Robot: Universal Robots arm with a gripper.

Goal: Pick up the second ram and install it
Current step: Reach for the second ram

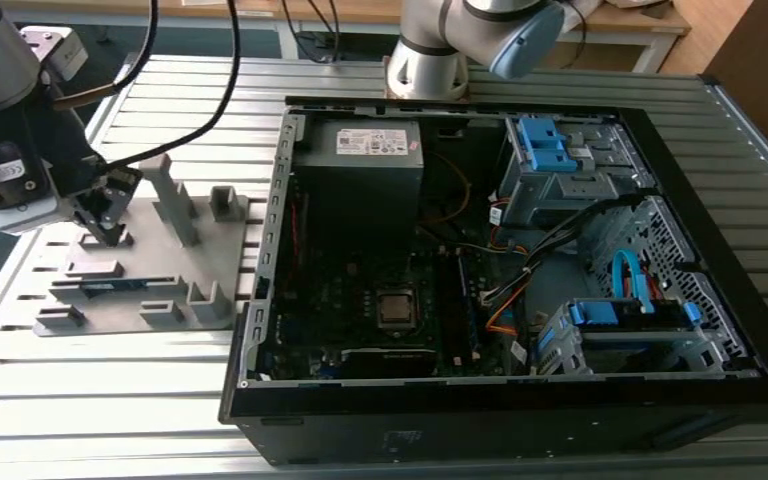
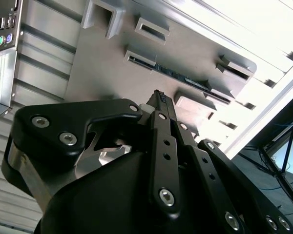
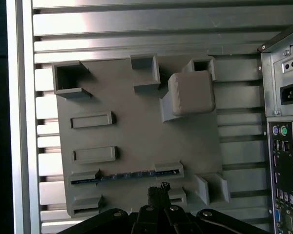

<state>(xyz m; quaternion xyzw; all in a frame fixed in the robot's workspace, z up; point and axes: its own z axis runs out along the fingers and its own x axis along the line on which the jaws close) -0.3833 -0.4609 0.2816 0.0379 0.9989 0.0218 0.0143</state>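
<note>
While my black claw [image 3: 158,188] hovers pressed together, empty, over the grey plastic fixture [image 3: 136,131], the long dark-blue ram stick [image 3: 127,175] sits slotted right nearby.

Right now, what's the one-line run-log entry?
tool: shut, empty | second ram: in grey fixture, ungripped | tool hovers near it

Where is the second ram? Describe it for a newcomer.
Beside the open computer case lies a grey fixture plate. The second ram stands on edge between two of its slotted blocks: the one thin dark blue strip among grey plastic.
</note>
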